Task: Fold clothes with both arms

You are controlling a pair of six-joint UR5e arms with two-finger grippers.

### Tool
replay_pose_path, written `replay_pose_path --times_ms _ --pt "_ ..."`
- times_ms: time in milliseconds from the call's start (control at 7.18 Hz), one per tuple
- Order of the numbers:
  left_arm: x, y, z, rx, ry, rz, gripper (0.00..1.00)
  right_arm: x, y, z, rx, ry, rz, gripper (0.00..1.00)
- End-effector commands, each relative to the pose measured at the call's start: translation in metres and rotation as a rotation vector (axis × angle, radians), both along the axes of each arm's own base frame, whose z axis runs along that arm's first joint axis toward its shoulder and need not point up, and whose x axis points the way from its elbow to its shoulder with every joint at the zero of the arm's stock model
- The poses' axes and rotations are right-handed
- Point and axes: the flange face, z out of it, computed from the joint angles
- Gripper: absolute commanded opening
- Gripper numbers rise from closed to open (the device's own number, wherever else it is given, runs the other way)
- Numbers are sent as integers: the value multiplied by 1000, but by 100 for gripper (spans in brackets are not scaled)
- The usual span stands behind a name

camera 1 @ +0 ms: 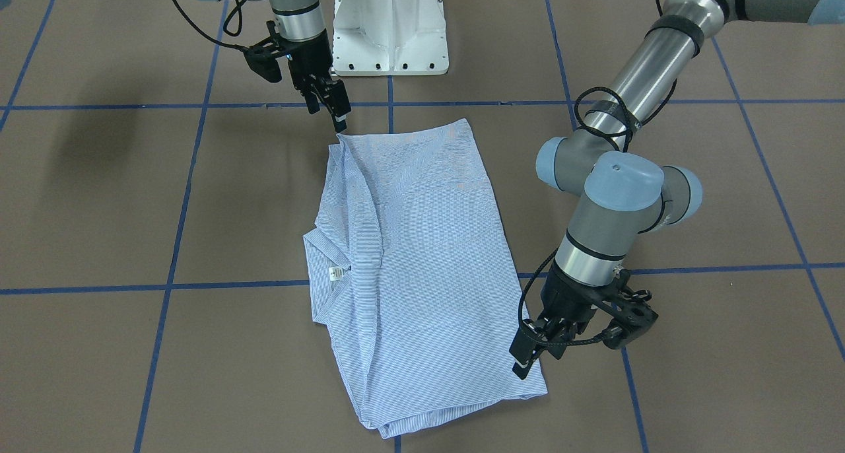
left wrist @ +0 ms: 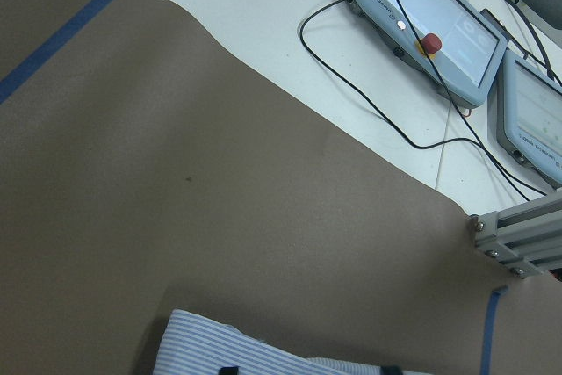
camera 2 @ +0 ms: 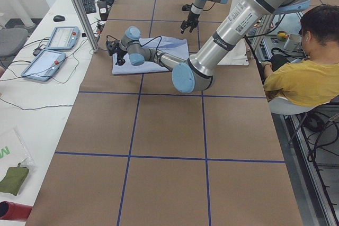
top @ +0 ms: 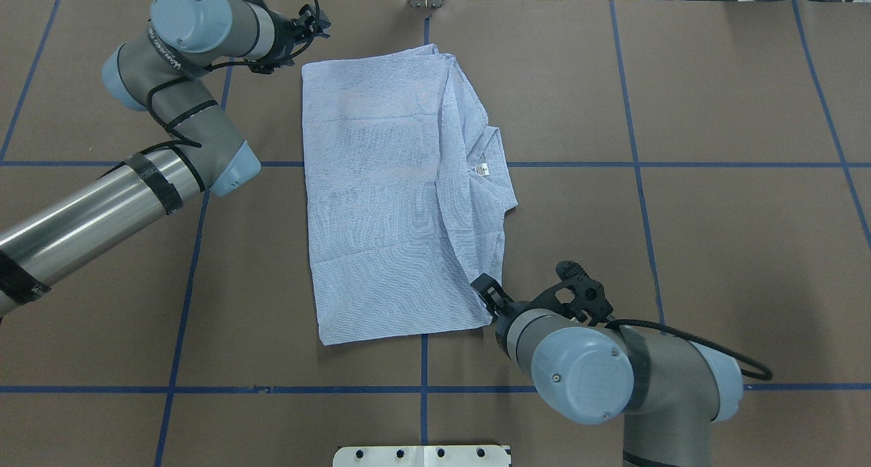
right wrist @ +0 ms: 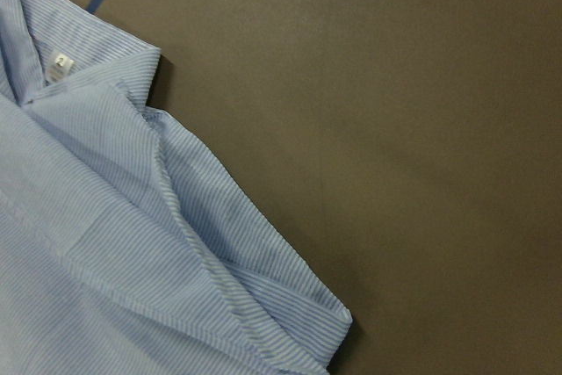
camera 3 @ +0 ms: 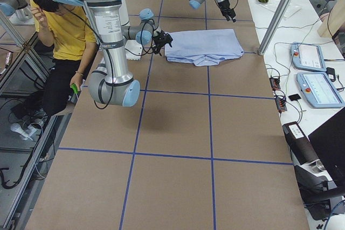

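1. Shirt (top: 388, 201) lies folded into a rectangle on the surface (top: 714, 235), nearer its far edge.
2. Left hand (camera 1: 525, 360) at the shirt's far corner, its fingers open.
3. Right hand (camera 1: 337, 113), fingers open, at the near corner.

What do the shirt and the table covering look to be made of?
Shirt: thin woven fabric, probably cotton, matte; fine blue-white stripes, soft creases and limp folded edges. Table covering: seemingly matte brown paper or card sheet, flat, marked with blue tape lines; the exact material stays uncertain.
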Motion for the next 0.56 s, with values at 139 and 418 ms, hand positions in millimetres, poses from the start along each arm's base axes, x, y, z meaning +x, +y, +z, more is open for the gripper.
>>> replay_pose_path --times_ms 139,418 --pt "-1 2 -1 -9 -3 3 89 -37 4 8 34 47 40 100" --pt "-1 2 0 -13 -6 3 89 -43 -8 12 41 63 66 96"
